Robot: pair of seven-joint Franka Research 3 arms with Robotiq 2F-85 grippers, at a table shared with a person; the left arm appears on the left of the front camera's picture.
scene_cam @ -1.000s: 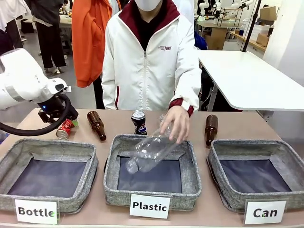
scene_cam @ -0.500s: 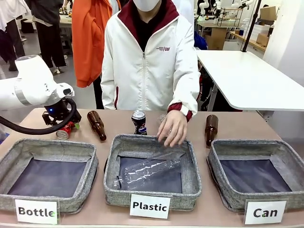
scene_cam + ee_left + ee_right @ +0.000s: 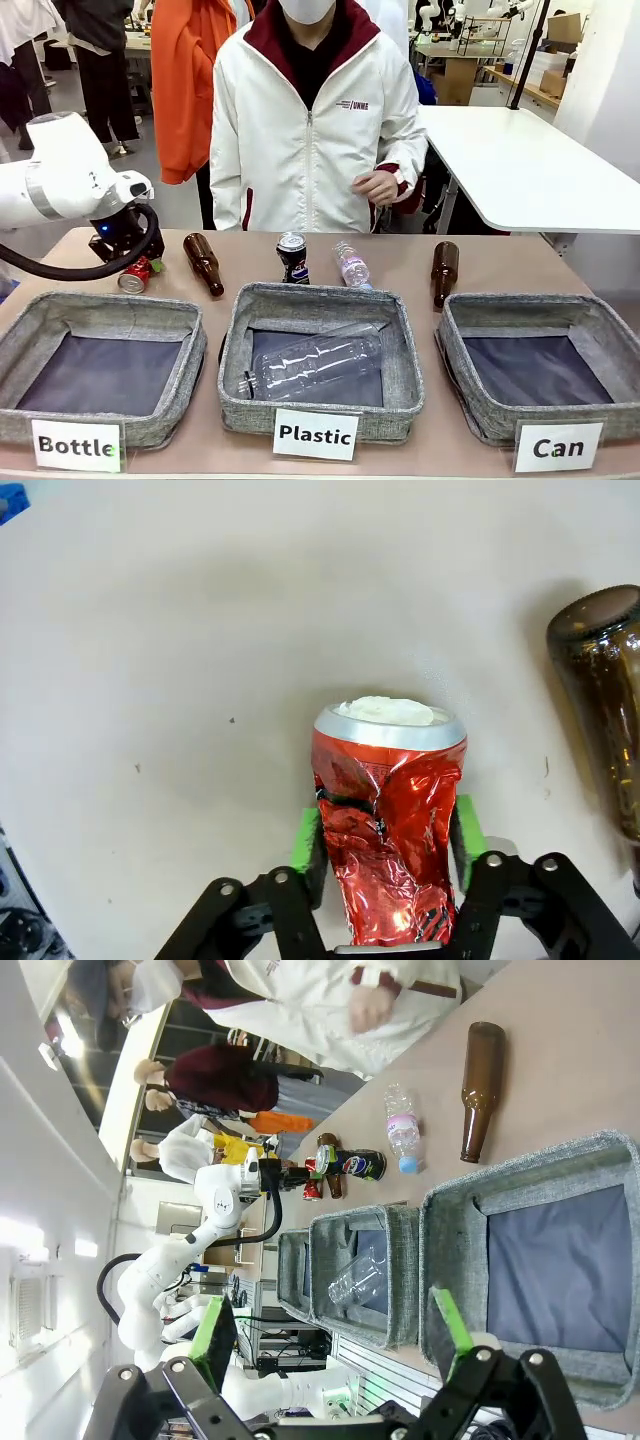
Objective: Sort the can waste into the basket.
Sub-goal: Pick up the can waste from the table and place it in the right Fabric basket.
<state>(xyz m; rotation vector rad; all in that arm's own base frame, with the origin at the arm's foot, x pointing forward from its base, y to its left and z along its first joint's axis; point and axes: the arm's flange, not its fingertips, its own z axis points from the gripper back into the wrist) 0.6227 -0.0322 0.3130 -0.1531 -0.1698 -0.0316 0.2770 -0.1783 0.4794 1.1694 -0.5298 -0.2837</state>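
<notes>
Your left gripper (image 3: pixel 135 270) straddles the crushed red can (image 3: pixel 385 850), which lies on the table (image 3: pixel 480 262) at the far left, just beside a brown bottle (image 3: pixel 203 264). The green pads (image 3: pixel 306 840) seem to touch both its sides, so treat it as grasped, though perhaps not firmly. You are at the pick-up step. Next, lift it clear of the bottle and carry it over the Plastic basket (image 3: pixel 320 298) to the Can basket (image 3: pixel 470 400) at the far right. The right gripper (image 3: pixel 330 1325) hangs spread wide, holding nothing. The dark can (image 3: pixel 292 258) stands behind the Plastic basket.
</notes>
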